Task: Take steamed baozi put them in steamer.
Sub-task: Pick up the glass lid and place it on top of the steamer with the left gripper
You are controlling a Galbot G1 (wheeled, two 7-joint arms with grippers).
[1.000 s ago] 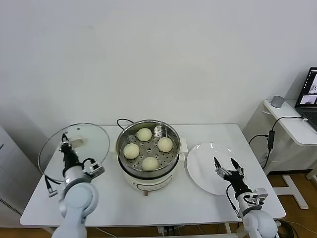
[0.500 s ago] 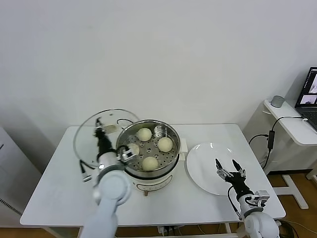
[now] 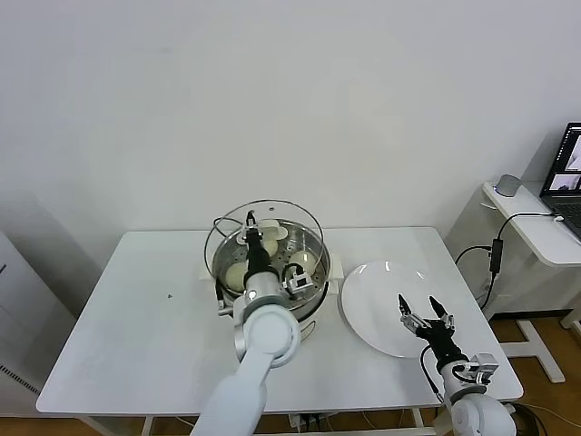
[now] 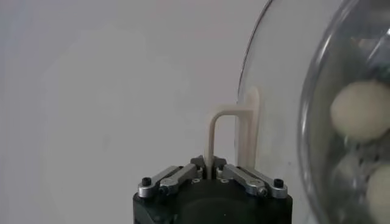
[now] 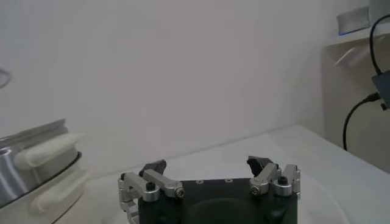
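Several steamed baozi (image 3: 233, 275) lie in the steamer (image 3: 321, 272), a shiny steel basket on a white cooker base at the table's middle. My left gripper (image 3: 252, 227) is shut on the cream handle (image 4: 222, 131) of a round glass lid (image 3: 290, 222), which hangs tilted over the steamer. In the left wrist view my left gripper (image 4: 211, 173) pinches the handle's thin bar, and two baozi (image 4: 359, 112) show through the glass lid (image 4: 274, 91). My right gripper (image 3: 418, 312) stands open over the plate's near part, nothing between its fingers; it is also open in its own view (image 5: 207, 167).
A flat white plate (image 3: 372, 291) lies right of the steamer. A side table (image 3: 531, 227) with a laptop and cables stands at far right. The steamer's handle (image 5: 46, 152) shows in the right wrist view.
My left arm has carried the glass lid from over the table's left side rightward to above the steamer. The right gripper has sunk slightly toward the near edge.
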